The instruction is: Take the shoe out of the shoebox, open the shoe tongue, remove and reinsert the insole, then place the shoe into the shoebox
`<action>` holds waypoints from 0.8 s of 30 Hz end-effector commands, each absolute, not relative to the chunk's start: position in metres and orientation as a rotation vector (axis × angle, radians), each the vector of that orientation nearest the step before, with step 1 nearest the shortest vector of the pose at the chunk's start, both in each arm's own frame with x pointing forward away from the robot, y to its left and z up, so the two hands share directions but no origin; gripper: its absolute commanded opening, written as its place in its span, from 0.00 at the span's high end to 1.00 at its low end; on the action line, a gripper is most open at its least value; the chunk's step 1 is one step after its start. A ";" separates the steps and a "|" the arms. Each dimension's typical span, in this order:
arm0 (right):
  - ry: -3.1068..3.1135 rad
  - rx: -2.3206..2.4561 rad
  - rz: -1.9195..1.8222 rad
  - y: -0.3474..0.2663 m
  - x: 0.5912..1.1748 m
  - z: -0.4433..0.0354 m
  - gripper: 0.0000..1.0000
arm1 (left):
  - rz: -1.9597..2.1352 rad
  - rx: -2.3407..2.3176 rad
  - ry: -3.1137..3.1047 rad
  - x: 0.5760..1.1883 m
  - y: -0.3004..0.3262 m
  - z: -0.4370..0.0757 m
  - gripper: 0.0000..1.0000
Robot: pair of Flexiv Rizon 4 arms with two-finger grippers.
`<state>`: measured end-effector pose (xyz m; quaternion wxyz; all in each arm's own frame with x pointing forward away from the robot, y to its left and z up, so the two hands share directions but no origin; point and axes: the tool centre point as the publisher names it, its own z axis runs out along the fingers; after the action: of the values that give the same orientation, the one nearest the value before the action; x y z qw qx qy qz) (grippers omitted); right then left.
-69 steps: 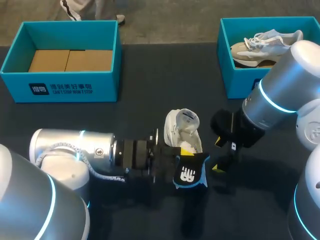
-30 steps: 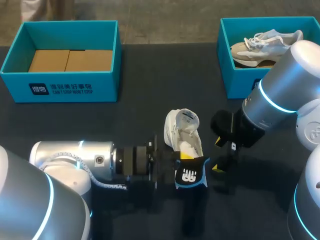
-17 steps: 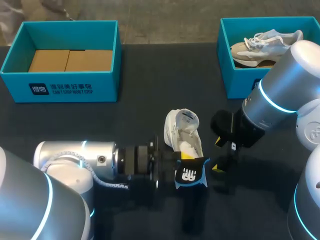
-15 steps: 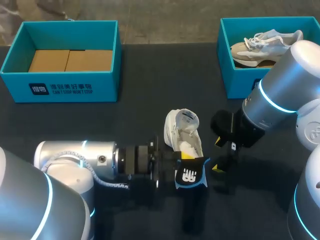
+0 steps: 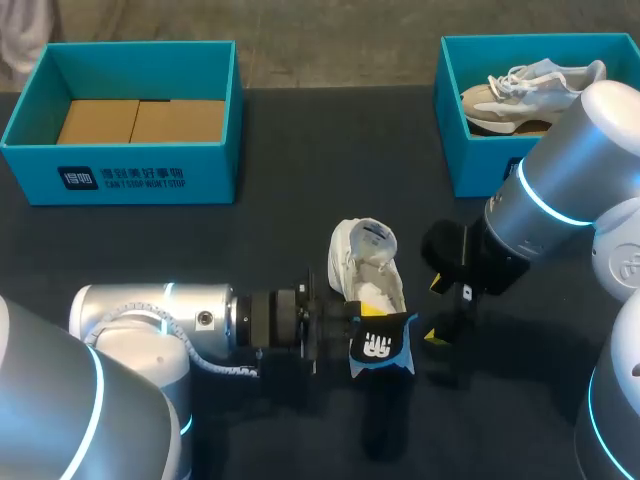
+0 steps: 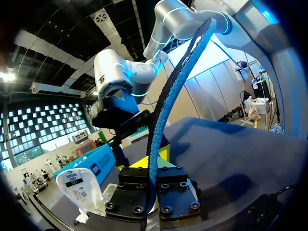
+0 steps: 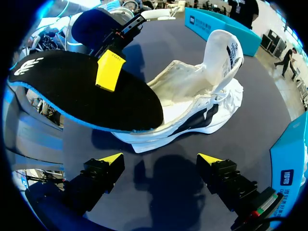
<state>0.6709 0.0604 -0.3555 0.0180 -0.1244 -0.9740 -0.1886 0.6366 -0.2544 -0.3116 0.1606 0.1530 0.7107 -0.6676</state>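
From above, the soft white shoe (image 5: 365,262) with its tall tongue sits out of the box, near the middle of the dark table (image 5: 280,200). The left gripper (image 5: 370,316) is pinched tight on the flat black insole with a blue edge (image 5: 384,347), at the shoe's near end. The right gripper (image 5: 436,310) is just right of the shoe, its fingers spread wide, holding nothing. The blue-green cardboard shoebox (image 5: 130,175) is far left. A second blue-green box (image 5: 452,120), far right, holds another pale shoe (image 5: 525,85).

In the left wrist view, the insole (image 6: 163,110) stands on its edge, squeezed between the left gripper's (image 6: 153,173) two fingers.

In the right wrist view, the right gripper (image 7: 161,161) is wide open over bare table. The white shoe (image 7: 192,101) lies just ahead, and the insole (image 7: 72,96) hangs over one end of it.
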 end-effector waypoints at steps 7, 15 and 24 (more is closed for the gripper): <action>-3.028 -0.388 -0.584 0.061 0.670 -0.356 0.00 | -1.891 0.405 2.047 0.641 -0.260 -0.318 1.00; -3.028 -0.388 -0.584 0.061 0.670 -0.356 0.00 | -1.866 0.394 2.058 0.644 -0.261 -0.323 1.00; -3.028 -0.388 -0.584 0.061 0.670 -0.356 0.00 | -1.857 0.364 2.062 0.650 -0.259 -0.328 1.00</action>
<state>0.6709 0.0604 -0.3555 0.0180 -0.1244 -0.9740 -0.1885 0.6483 -0.2560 -0.3259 0.1693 0.1293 0.7246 -0.6554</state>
